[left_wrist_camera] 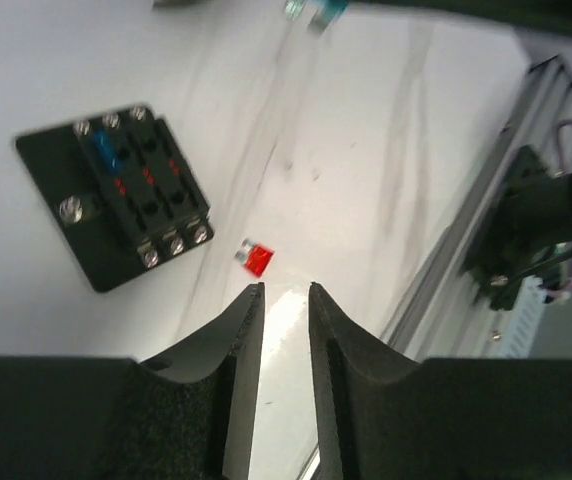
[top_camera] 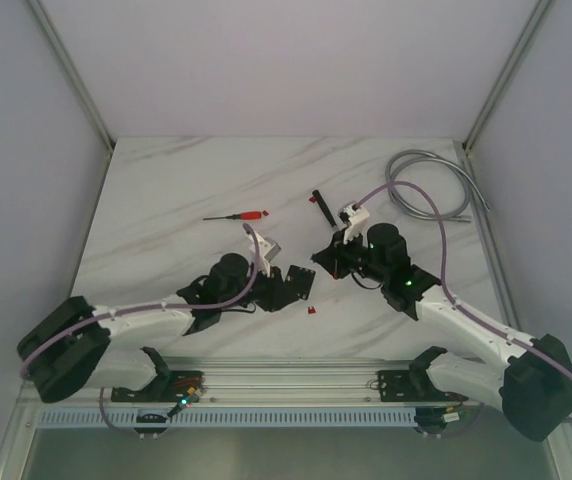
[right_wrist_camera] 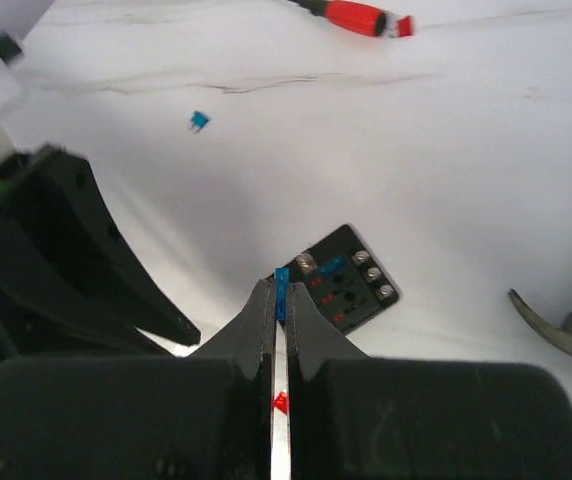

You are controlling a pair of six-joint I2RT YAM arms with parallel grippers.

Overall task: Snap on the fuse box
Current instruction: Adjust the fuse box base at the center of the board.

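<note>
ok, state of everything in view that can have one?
fuse box: flat on table, top uncovered, one blue fuse seated
left gripper: open, empty
right gripper: shut on blue fuse
loose red fuse: lying on table beside the box
loose blue fuse: lying on table
screwdriver: lying flat on table

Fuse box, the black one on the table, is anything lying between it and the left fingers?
Only a loose small red fuse on the white marble table, just ahead of the open left fingers and short of the black square plastic fuse box. Nothing else visible.
</note>
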